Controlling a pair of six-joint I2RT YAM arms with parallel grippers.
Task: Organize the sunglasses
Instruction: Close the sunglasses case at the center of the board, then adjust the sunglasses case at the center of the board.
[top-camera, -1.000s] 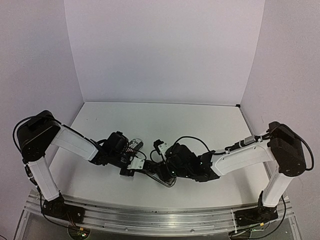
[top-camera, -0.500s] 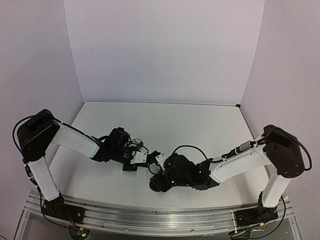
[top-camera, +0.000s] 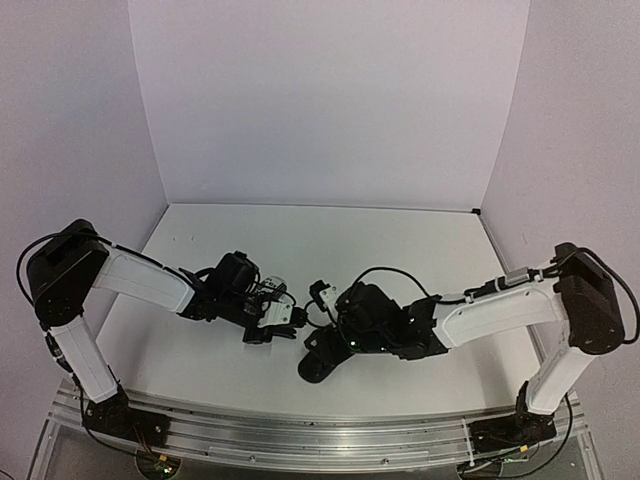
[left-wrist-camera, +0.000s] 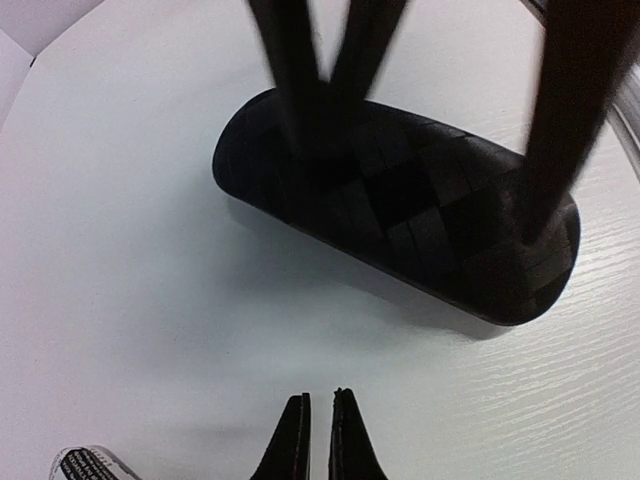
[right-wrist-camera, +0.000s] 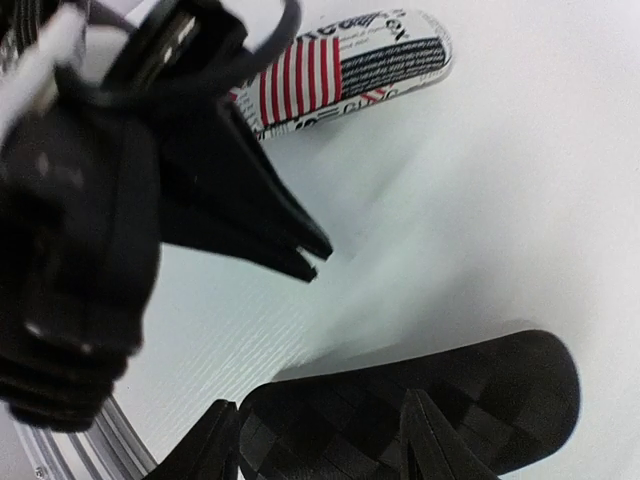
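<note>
- Well, no sunglasses show in any view right now. We can't tell whether a pair sits inside a case or lies off-camera.
- One black case (left-wrist-camera: 400, 220), oblong w/ a checker texture, lies shut on the white table (top-camera: 400, 250) near the front edge, between both arms.
- Our right gripper (right-wrist-camera: 317, 400) has its fingers spread wide over the black case, one by its end and the other across its middle. We can't tell if they touch it, and they pinch nothing.
- Our left gripper (left-wrist-camera: 318, 440) has its fingers pressed almost together w/ nothing between them, tips aimed at the black case but apart from it.
- One striped case (right-wrist-camera: 350, 70), red bars & print, lies near the left gripper, apart from the black case.
- Handling, our guess: sunglasses are light, w/ stiff frames but weak hinges, and the lenses scratch easily. We'd hold them at the bridge or at an arm close to the hinge, never on the lenses.
- The black case looks hard & smooth, so it's prob. slippery. We'd grip it across the narrow width.
</note>
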